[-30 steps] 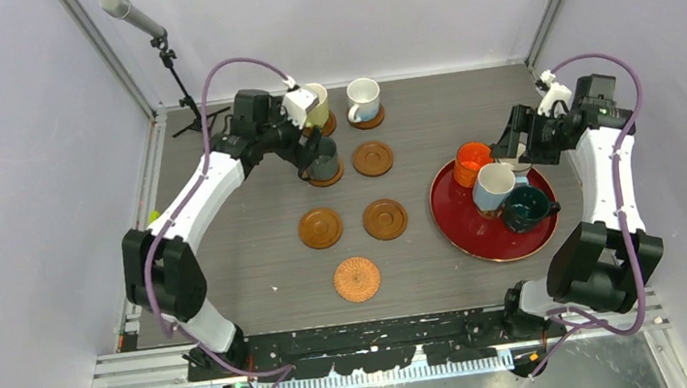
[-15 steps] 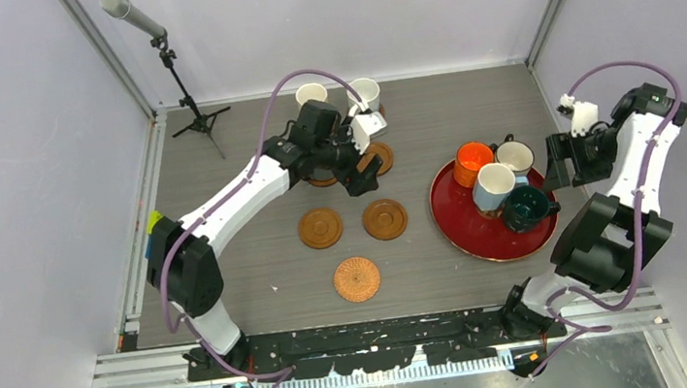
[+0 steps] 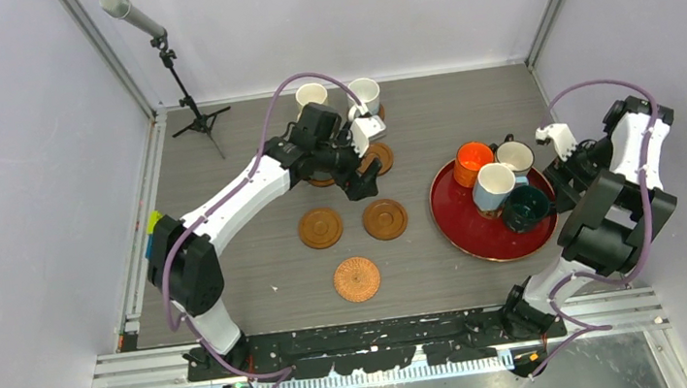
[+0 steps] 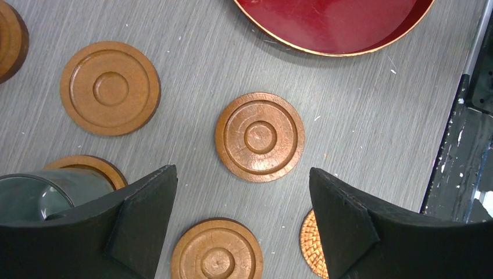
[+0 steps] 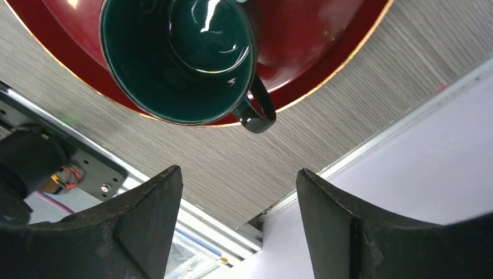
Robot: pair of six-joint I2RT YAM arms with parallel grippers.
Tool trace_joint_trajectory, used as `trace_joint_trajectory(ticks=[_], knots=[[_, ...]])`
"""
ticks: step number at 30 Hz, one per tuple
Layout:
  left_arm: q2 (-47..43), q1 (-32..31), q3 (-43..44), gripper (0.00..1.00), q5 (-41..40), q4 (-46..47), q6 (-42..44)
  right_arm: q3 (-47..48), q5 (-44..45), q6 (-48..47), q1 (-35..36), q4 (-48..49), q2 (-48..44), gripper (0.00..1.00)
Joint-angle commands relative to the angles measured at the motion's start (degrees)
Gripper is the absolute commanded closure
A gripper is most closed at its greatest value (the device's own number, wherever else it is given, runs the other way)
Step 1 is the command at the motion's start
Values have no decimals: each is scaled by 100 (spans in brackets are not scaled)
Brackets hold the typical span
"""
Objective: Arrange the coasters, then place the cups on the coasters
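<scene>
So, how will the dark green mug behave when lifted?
The dark green mug shines with reflections, so it is probably slippery. It looks rigid, likely breakable ceramic. Its handle sticks out one side, so it may tilt in a rim grip.

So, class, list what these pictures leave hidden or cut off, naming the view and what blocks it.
Left wrist view: grey mug mostly behind the left gripper; woven coaster likewise.
Left wrist view: red tray cut by the top edge.
Right wrist view: green mug, rim cut by the top edge.

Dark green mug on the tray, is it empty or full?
Empty: the right wrist view looks straight into the dark green mug, showing only its bare glossy bottom.
</scene>
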Motion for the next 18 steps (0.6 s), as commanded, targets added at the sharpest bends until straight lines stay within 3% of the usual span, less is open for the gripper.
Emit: trace_joint_trajectory(ticks=[1, 18], knots=[[-319, -2, 75, 14, 133, -151, -45, -361, 102, -840, -9, 376, -63, 24], [-328, -3, 83, 14, -86, -213, -27, -1295, -6, -1373, 350, 912, -63, 28]])
